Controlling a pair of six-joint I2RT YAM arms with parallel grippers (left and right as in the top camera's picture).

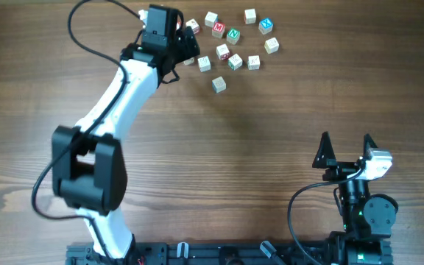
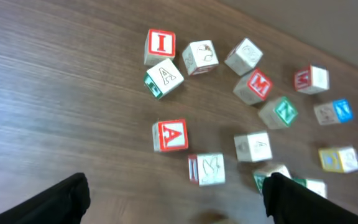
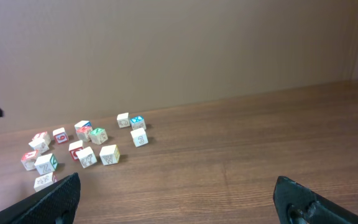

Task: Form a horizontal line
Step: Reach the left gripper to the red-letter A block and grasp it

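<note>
The left fingers (image 2: 55, 202) were held spread and empty near the small pale wooden red-"A" cube (image 2: 169, 135), judged next to be straddled and grasped.

overhead, the left gripper (image 1: 186, 46) partly covers the leftmost cubes (image 1: 193, 28); its fingertips cannot be made out.

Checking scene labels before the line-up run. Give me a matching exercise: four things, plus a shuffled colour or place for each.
Things:
1. I cube
2. N cube
3. left gripper
4. right gripper

Colour or place:
a. green face
b. by the cube cluster
c. red face
d. low right in the overhead view, far from the cluster

Pairs: 1-c, 2-a, 3-b, 4-d
</note>
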